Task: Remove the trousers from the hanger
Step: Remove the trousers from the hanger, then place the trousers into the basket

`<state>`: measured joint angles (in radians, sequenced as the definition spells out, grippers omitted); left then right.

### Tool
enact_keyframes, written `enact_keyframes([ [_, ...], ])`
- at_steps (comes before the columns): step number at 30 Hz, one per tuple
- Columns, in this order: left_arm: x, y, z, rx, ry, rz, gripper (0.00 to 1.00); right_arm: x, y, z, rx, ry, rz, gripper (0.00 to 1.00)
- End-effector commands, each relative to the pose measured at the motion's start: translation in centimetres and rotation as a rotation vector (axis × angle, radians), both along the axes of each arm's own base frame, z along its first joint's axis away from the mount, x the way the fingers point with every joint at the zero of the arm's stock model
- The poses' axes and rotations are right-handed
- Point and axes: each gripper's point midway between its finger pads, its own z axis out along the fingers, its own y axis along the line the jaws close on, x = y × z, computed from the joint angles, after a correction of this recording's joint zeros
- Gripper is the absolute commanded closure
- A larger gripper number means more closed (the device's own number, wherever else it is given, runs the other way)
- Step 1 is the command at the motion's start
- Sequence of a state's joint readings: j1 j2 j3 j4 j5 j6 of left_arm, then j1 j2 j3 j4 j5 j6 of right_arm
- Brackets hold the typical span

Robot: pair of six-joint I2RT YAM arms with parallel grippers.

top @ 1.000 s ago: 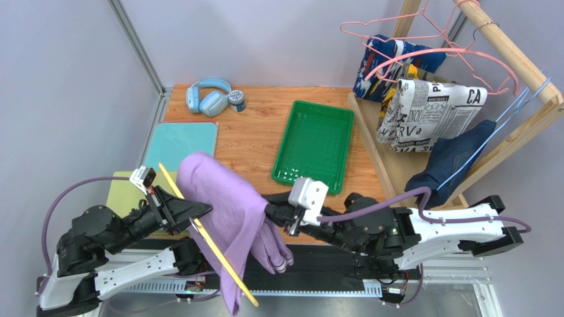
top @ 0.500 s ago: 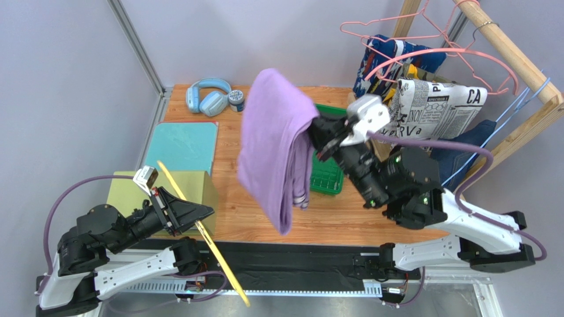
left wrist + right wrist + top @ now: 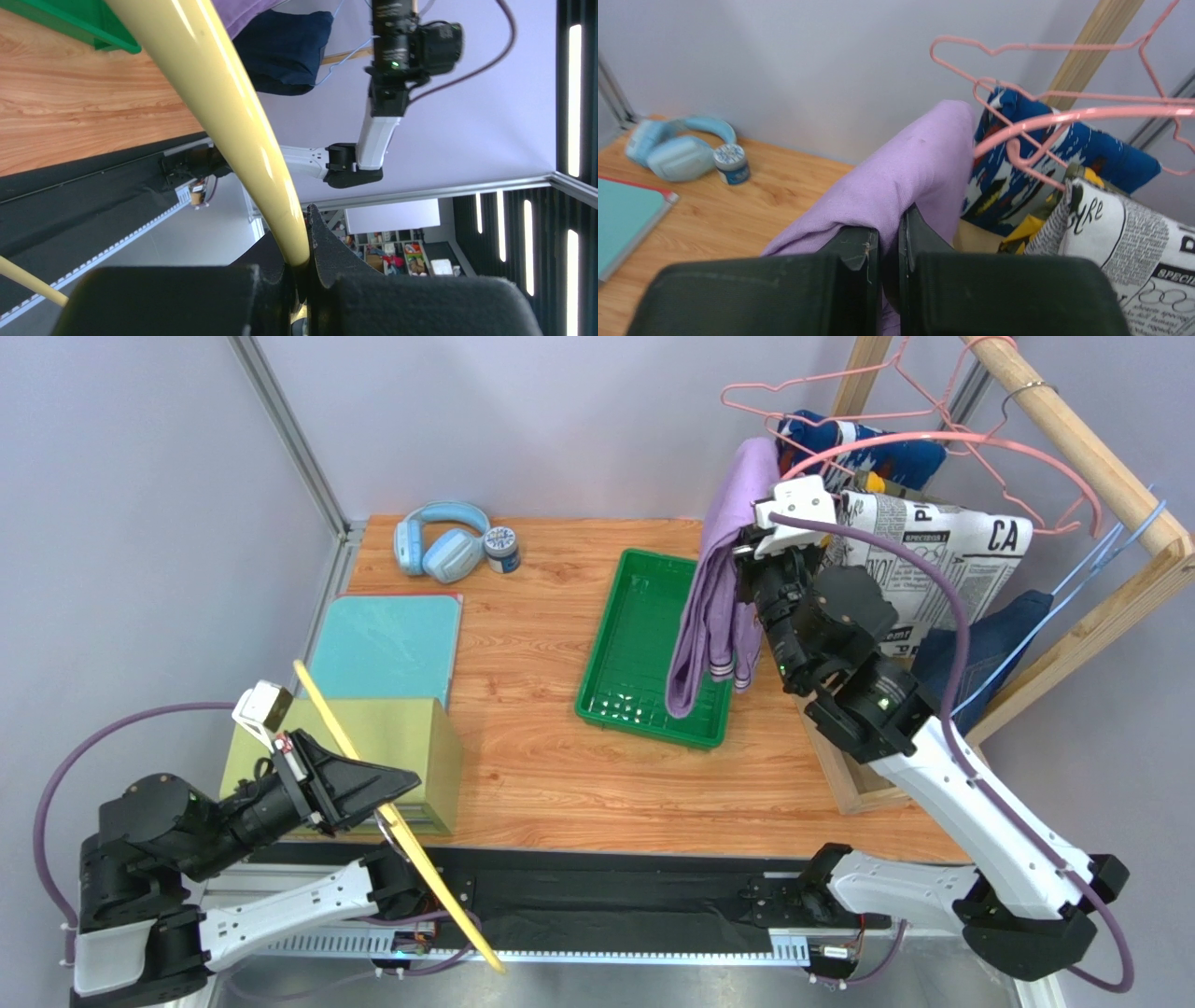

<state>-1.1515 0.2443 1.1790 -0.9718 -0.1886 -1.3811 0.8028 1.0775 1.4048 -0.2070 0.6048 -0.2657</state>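
The plain purple trousers (image 3: 716,602) hang from my right gripper (image 3: 741,557), which is shut on their top fold (image 3: 906,168) above the right edge of the green tray (image 3: 638,651), close to the wooden rack (image 3: 1108,462). My left gripper (image 3: 393,791) at the near left is shut on a bare yellow hanger (image 3: 330,714), seen close up as a yellow bar (image 3: 231,112) between the pads. On the rack hang newsprint trousers (image 3: 968,560), dark denim trousers (image 3: 982,651) and blue-white-red print trousers (image 3: 877,455). A yellow scrap of another pair (image 3: 873,480) peeks out between them.
Empty pink wire hangers (image 3: 898,420) and a blue hanger (image 3: 1094,574) hang on the rack. Blue headphones (image 3: 439,539) and a small jar (image 3: 501,548) sit at the back left. A teal book (image 3: 386,644) and an olive box (image 3: 407,742) lie left.
The right arm has drawn the purple trousers off the yellow hanger and carried them up and back right to the rack. The left arm pulled back left with the bare hanger.
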Motion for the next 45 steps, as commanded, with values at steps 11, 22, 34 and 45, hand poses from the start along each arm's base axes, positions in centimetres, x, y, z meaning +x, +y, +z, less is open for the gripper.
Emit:
enact_keyframes([
  [11,-1.6,-0.1,4.1,-0.009,-0.14,-0.089,1.0,3.2,-4.7,-4.8,-0.1,0.03,-0.111,1.0],
  [22,-2.7,0.0,4.9,-0.041,-0.171,-0.141,1.0,8.1,1.3,-13.9,-0.203,0.228,0.039,1.0],
  [34,-3.1,0.3,4.3,-0.066,-0.129,-0.155,1.0,13.4,11.2,-25.4,-0.142,0.468,0.013,0.98],
  [45,-3.1,-0.2,3.8,-0.082,-0.118,-0.164,1.0,15.1,15.3,-27.3,-0.134,0.55,-0.111,0.92],
])
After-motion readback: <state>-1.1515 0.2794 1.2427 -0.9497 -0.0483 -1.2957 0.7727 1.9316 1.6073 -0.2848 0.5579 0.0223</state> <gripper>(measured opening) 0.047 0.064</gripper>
